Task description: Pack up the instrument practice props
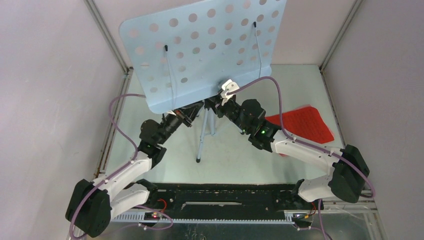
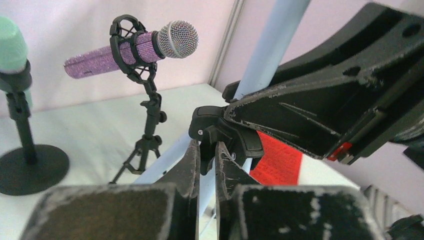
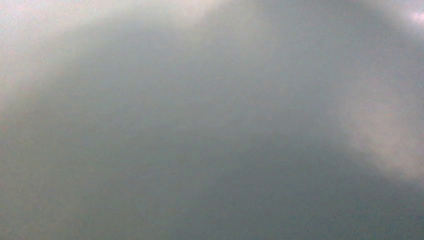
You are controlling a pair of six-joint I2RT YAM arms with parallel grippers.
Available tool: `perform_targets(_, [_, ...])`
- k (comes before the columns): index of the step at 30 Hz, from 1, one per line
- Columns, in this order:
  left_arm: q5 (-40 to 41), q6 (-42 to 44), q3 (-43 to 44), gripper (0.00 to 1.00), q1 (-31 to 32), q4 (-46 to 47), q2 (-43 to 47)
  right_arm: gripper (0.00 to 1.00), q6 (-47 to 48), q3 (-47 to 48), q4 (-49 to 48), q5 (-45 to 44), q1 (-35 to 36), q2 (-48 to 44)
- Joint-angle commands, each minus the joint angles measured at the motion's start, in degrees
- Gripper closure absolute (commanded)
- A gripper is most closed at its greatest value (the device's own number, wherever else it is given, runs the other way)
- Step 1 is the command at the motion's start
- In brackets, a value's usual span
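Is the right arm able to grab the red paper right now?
Probably not yet. The right pincer is up at the bottom edge of the blue music desk, seemingly busy there. The red paper lies flat by its forearm, so it looks reachable once the pincer is free.

left fingers (image 2: 187, 170) pinched together; both arms (image 1: 125, 172) reaching forward.

Right wrist view: grey blur; left wrist view: mint microphone (image 2: 10, 45) cut by frame edge; top view: music desk (image 1: 200, 50) hides tripod (image 1: 202, 135) top
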State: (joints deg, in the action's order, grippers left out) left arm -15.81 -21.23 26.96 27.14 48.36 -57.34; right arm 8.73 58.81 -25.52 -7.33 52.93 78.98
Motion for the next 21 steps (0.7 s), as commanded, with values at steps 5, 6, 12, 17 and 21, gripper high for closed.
perform_targets(5, [7.1, -17.4, 3.9, 1.0, -1.0, -3.8, 1.5, 1.0, 1.8, 0.0, 10.4, 6.5, 2.6, 1.4])
perform_targets(6, [6.4, -18.7, 4.9, 1.0, -1.0, -6.2, 1.5, 1.0, 1.9, 0.0, 10.4, 6.5, 2.7, 1.4])
perform_targets(12, [4.8, -22.9, 10.5, 1.0, -1.0, -23.1, 2.1, 1.0, 2.3, 0.2, 11.0, 6.5, 2.7, 1.3])
perform_targets(17, [4.3, -29.8, 12.2, 1.0, -1.4, -29.5, 3.6, 1.0, 2.5, 0.2, 11.5, 6.3, 2.8, 1.4])
perform_targets(21, [2.5, -37.2, 13.9, 1.0, -2.1, -34.3, 4.0, 1.0, 2.6, 0.2, 11.5, 6.2, 2.9, 1.2])
